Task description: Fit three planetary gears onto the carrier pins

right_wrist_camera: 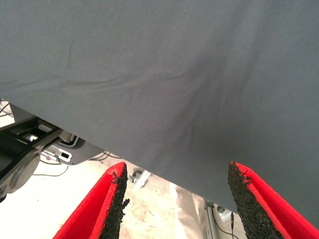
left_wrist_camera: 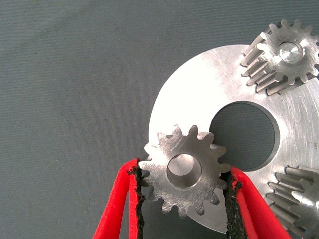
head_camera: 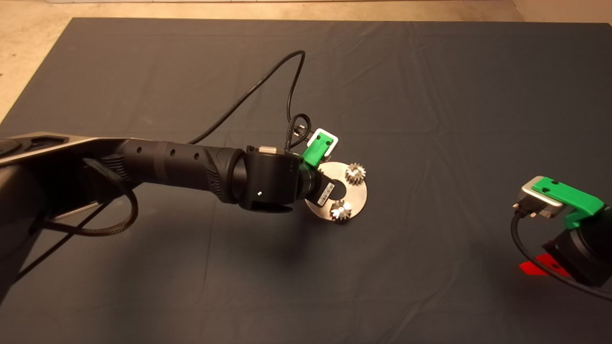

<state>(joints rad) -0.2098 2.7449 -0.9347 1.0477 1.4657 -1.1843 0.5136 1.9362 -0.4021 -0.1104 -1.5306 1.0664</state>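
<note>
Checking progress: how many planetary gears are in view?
3. Two gears sit on pins on the carrier disc; the third gear is held between the left gripper fingers over the disc's edge.

Left gripper and third gear hidden under arm in head view.

Dark mat bearing silver disc

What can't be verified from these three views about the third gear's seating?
- Head view: the left gripper and third gear are hidden beneath the left arm's wrist.
- Left wrist view: that gear is still held, not seated, and no pin shows under it, so whether the gear is lined up with one cannot be told.
- Left wrist view: one mounted gear is cut off at the edge.
- Right wrist view: shows none of the gears.
</note>
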